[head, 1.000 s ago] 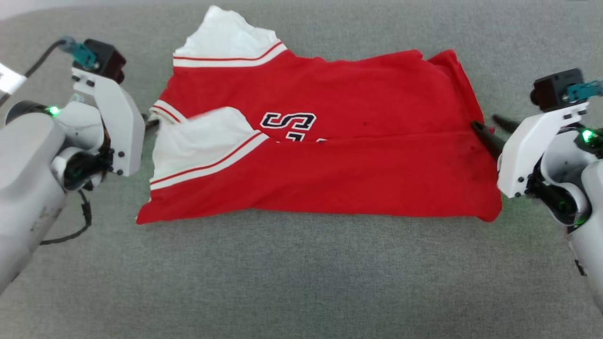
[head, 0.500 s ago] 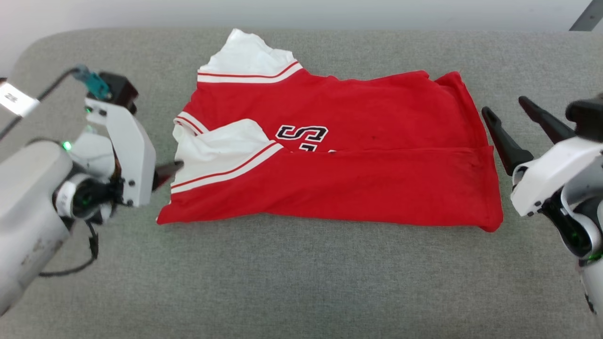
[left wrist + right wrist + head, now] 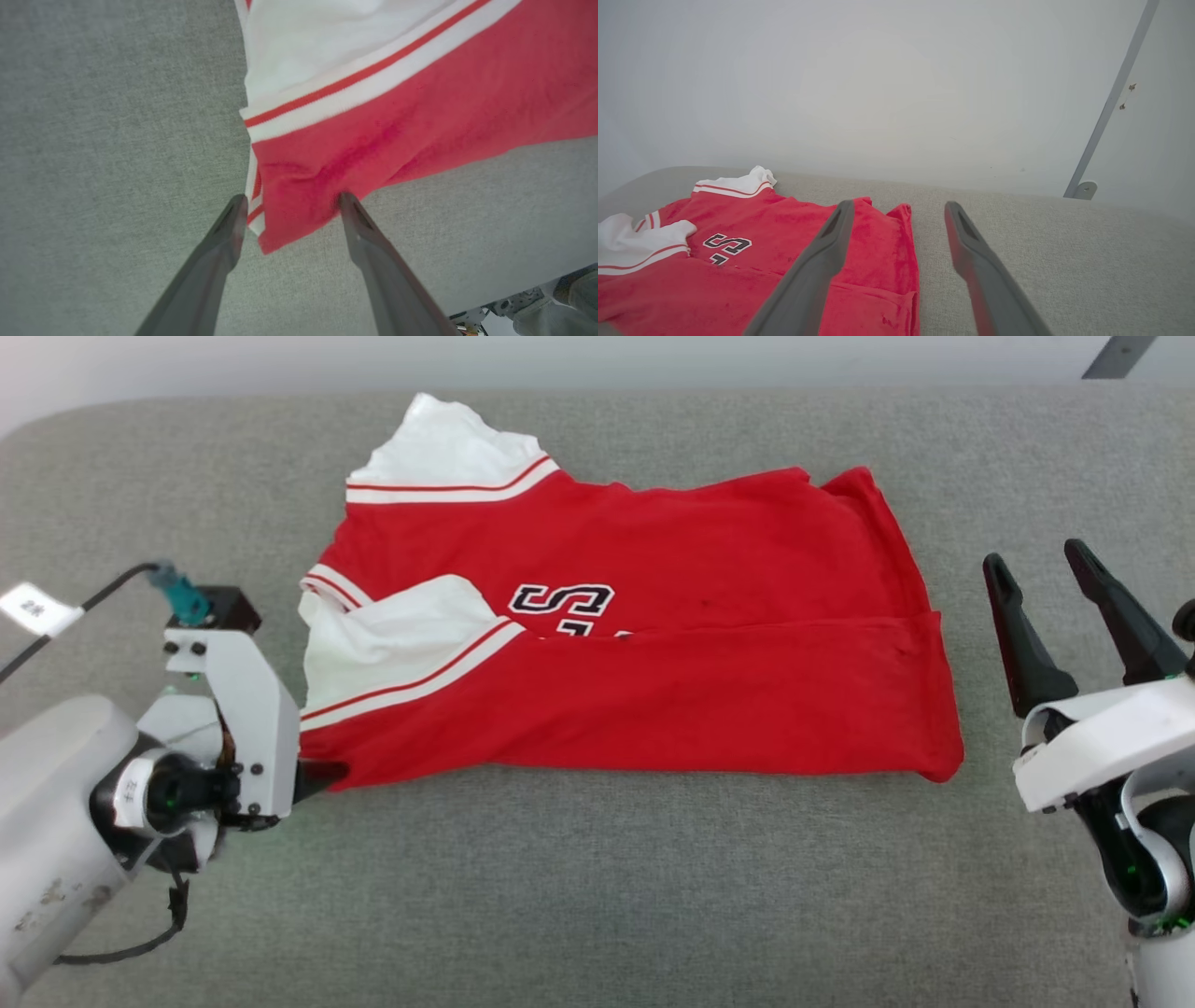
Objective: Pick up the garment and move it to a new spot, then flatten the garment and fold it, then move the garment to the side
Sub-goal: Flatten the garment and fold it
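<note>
The garment [image 3: 672,653], a red shirt with white sleeves and striped trim, lies folded lengthwise on the grey padded surface [image 3: 597,896]. Part of its black lettering [image 3: 560,600] shows above the fold. My left gripper [image 3: 327,773] sits at the garment's near left corner. In the left wrist view that gripper [image 3: 292,200] is open, and the red corner [image 3: 299,214] lies loose between its fingers. My right gripper [image 3: 1034,558] stands open, apart from the garment's right edge, and holds nothing. The right wrist view has its fingers [image 3: 831,242] lifted above the garment [image 3: 738,270].
A pale wall [image 3: 878,93] rises behind the padded surface, with a grey metal bar [image 3: 1111,102] fixed at the back right. The surface's front edge [image 3: 514,298] runs well away from my left gripper.
Both grippers have opened and let go of the garment. The right one has drawn back to the right and lifted. The left one has moved along the left edge to the near corner. The camera shifted.
</note>
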